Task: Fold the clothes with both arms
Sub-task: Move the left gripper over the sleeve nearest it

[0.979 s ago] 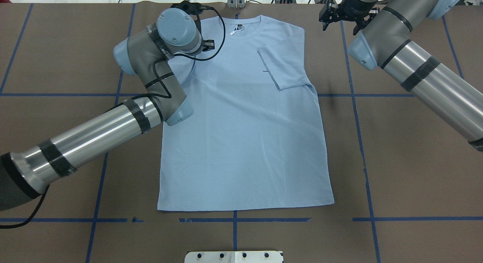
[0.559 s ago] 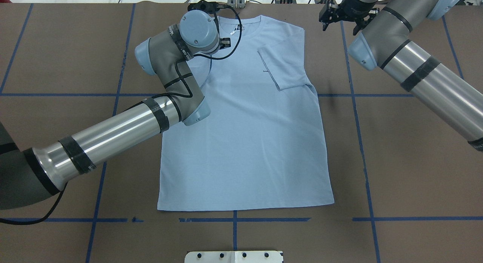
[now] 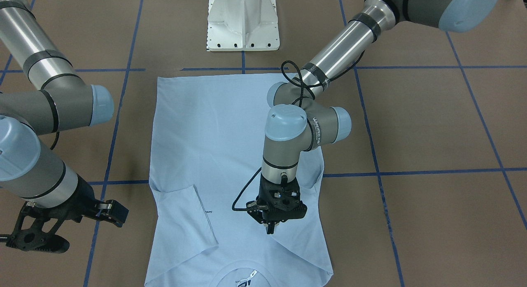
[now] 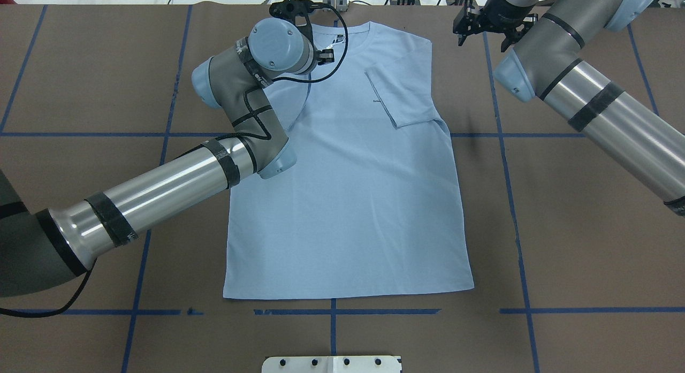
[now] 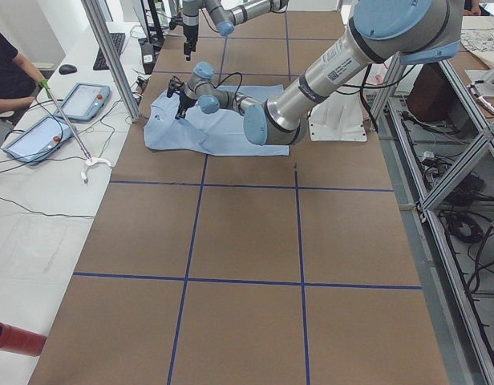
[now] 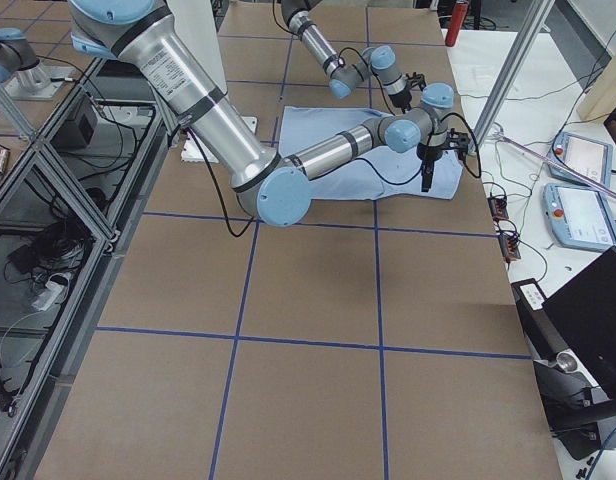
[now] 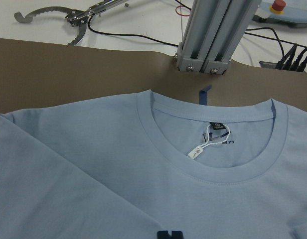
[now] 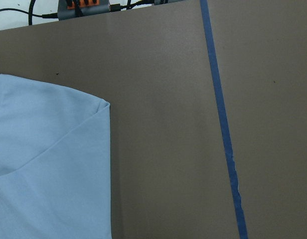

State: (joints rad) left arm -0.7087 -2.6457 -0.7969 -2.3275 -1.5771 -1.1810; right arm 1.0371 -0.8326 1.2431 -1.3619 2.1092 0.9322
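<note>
Our left claw [image 3: 271,228] has its tips together, pinching a fold of the left sleeve [image 3: 300,239] of the T-shirt [image 4: 348,202] over the chest, just on the near side of the collar [image 7: 213,174]. Our right claw [image 4: 482,33] hangs with its tips apart above the bare counter [image 4: 562,228], just right of the shirt's far shoulder. The T-shirt lies flat mid-counter with its collar at the far edge and its right sleeve [image 4: 398,97] folded inward.

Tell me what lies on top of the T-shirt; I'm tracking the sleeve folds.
One sleeve lies folded onto the T-shirt, robot's right side. The left gripper hangs above the other shoulder; its arm covers that sleeve.
</note>
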